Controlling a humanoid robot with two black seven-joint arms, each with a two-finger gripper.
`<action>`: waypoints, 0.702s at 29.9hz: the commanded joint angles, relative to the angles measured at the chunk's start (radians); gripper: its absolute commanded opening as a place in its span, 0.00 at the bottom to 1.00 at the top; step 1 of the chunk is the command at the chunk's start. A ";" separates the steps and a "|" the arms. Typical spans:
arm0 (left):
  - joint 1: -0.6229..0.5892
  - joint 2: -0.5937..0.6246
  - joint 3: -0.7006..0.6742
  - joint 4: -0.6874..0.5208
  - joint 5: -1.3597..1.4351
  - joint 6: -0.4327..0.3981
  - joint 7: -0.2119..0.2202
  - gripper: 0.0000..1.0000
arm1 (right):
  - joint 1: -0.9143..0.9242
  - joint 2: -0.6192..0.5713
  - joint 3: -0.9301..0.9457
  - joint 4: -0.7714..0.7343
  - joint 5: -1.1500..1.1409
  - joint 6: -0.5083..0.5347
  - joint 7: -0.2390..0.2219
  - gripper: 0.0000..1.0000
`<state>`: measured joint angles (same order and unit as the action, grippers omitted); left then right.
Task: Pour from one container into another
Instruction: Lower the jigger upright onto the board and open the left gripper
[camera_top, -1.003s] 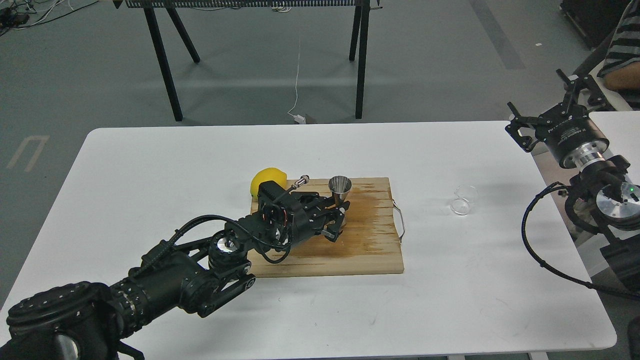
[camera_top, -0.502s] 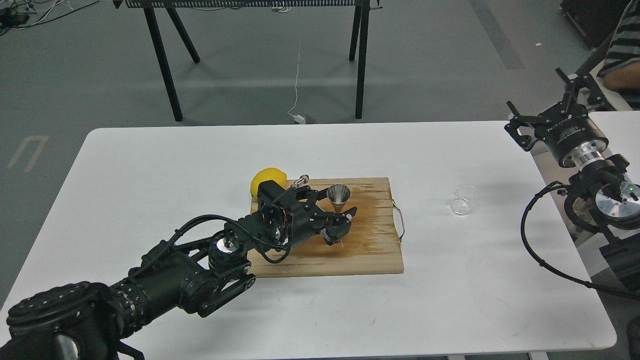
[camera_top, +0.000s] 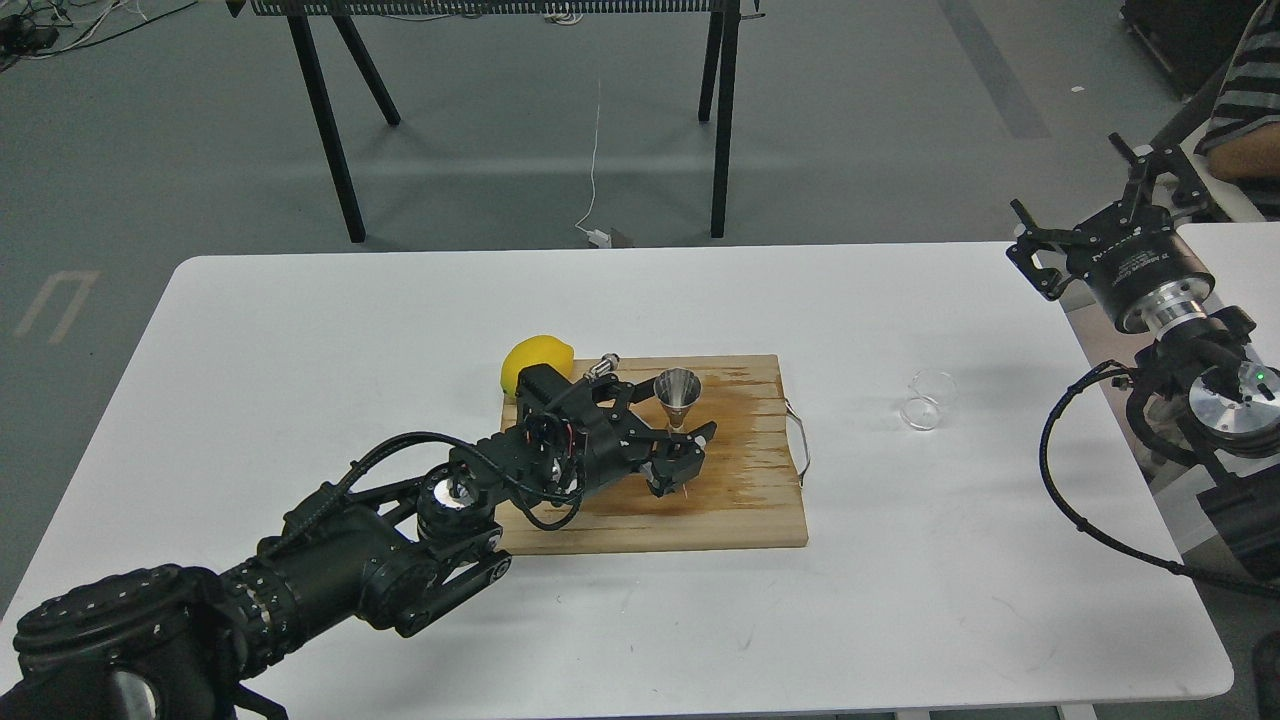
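Observation:
The steel jigger stands upright on the wooden cutting board, near its middle. My left gripper sits low over the board open, with the jigger still between its fingers. The clear glass cup stands on the white table to the right of the board, untouched. My right gripper hovers well beyond the cup at the table's far right corner, open wide and empty.
A yellow lemon lies at the board's back left corner, right behind my left wrist. A wire handle sticks out of the board's right end. A person's arm shows at the far right, black stand legs beyond the table.
My left gripper, which was shut around the jigger's lower half, has opened and drawn back slightly. The jigger now sits a little lower, free on the board. The right arm barely moved.

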<state>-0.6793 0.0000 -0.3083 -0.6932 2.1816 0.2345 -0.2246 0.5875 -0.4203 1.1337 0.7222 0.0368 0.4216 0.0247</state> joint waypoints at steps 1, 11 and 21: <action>0.001 0.000 0.000 -0.003 0.000 0.014 -0.001 0.85 | -0.002 0.000 -0.002 0.002 0.000 0.003 0.000 0.99; 0.027 0.077 -0.002 -0.014 0.000 0.080 -0.007 0.85 | -0.002 0.000 -0.002 0.002 0.000 0.005 0.000 0.99; 0.090 0.237 -0.003 -0.109 0.000 0.129 -0.018 0.85 | -0.002 -0.005 -0.002 0.000 0.000 0.006 0.000 0.99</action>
<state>-0.6170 0.1783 -0.3105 -0.7421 2.1816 0.3589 -0.2424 0.5859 -0.4220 1.1320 0.7241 0.0368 0.4273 0.0245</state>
